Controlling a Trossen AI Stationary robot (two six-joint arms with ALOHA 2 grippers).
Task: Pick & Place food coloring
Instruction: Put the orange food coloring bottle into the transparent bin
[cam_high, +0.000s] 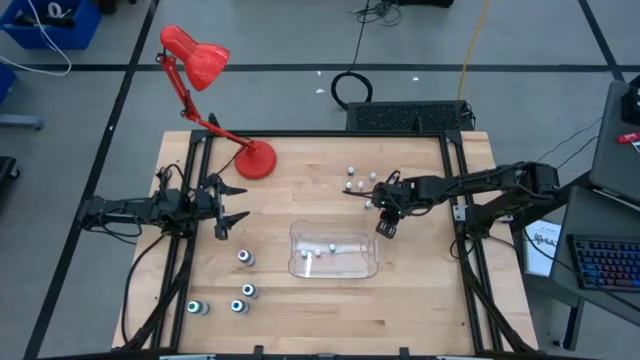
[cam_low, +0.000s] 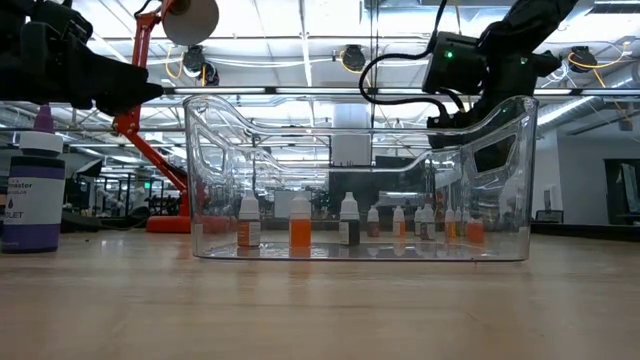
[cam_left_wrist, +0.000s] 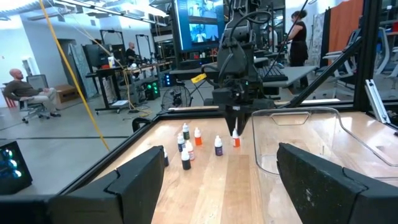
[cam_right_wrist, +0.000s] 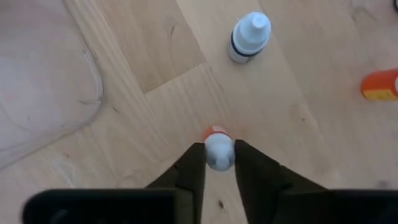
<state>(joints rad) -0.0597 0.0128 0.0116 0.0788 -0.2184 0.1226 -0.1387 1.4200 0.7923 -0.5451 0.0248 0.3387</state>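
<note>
Main risk from here, as I judge it: the right tool (cam_right_wrist: 218, 163) has only the white cap of the small orange bottle (cam_right_wrist: 217, 149) between its fingers, so the grip is high and narrow. If I lift or swing fast the bottle could twist or slip out. The clear tray (cam_high: 372, 268) wall is near on the way over, and a low carry could clip the rim. Other bottles stand close by too, e.g. a dark-banded bottle (cam_right_wrist: 247, 37) and an orange bottle (cam_right_wrist: 380, 85), so a sideways drift could knock them.

The pinched bottle sits upright on the desk (cam_high: 420, 300), directly under the right tool, cap squeezed between both fingers, just outside the tray's far-right corner. A few bottles (cam_high: 320, 250) are already inside the tray; a loose group (cam_high: 352, 178) waits beyond it.

Left tool (cam_high: 222, 208) hangs spread at the desk's left side, near the red lamp (cam_high: 210, 70) base, holding nothing. Four white-capped bottles (cam_high: 243, 292) stand front-left, well apart from both tools.
</note>
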